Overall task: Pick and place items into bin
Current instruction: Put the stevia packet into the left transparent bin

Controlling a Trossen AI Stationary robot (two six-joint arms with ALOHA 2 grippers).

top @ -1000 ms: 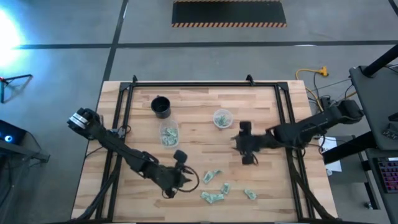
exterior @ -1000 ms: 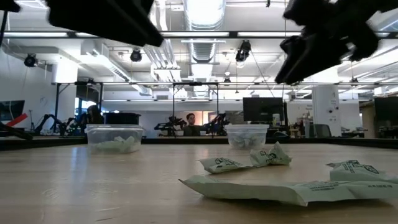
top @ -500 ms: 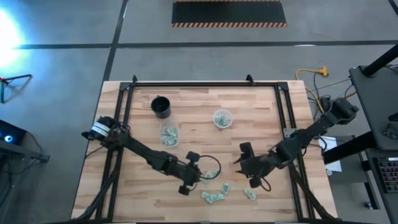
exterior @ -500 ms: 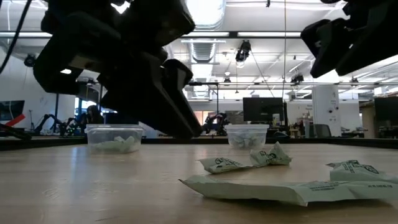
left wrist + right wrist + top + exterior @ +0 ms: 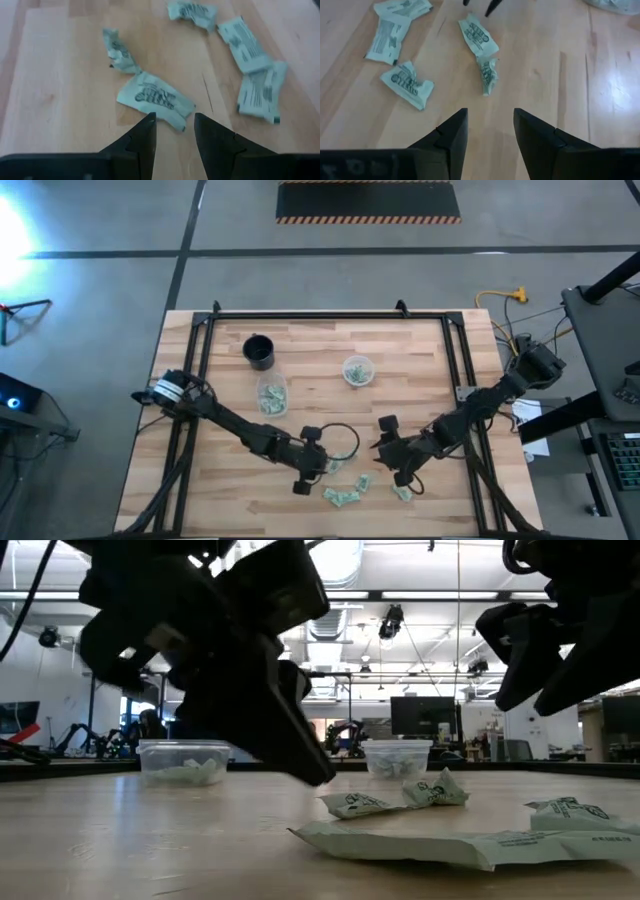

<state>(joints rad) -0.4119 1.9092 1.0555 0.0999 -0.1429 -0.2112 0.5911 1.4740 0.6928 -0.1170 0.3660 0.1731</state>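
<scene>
Several pale green-and-white wrappers (image 5: 345, 497) lie flat on the wood near the table's near edge, also seen in the low view as wrappers (image 5: 450, 845). My left gripper (image 5: 322, 467) is open and low. In its wrist view, my left gripper (image 5: 175, 125) has its fingertips on either side of the near corner of one flat wrapper (image 5: 156, 97). My right gripper (image 5: 383, 458) is open and faces the same group from the right. In its wrist view, my right gripper (image 5: 490, 122) stands short of a crumpled wrapper (image 5: 487, 75).
Two clear cups holding wrappers stand mid-table: one cup (image 5: 272, 395) on the left, another cup (image 5: 357, 370) farther right. A black cup (image 5: 259, 351) stands toward the far left. A black frame rail (image 5: 320, 317) edges the table. The left gripper's fingertips (image 5: 490, 6) show ahead in the right wrist view.
My left gripper has moved toward the table's right and come down over the wrappers. My right gripper has moved from mid-table toward the near edge and lowered, closing in on the same group from the right. The wrappers have stayed where they were.
</scene>
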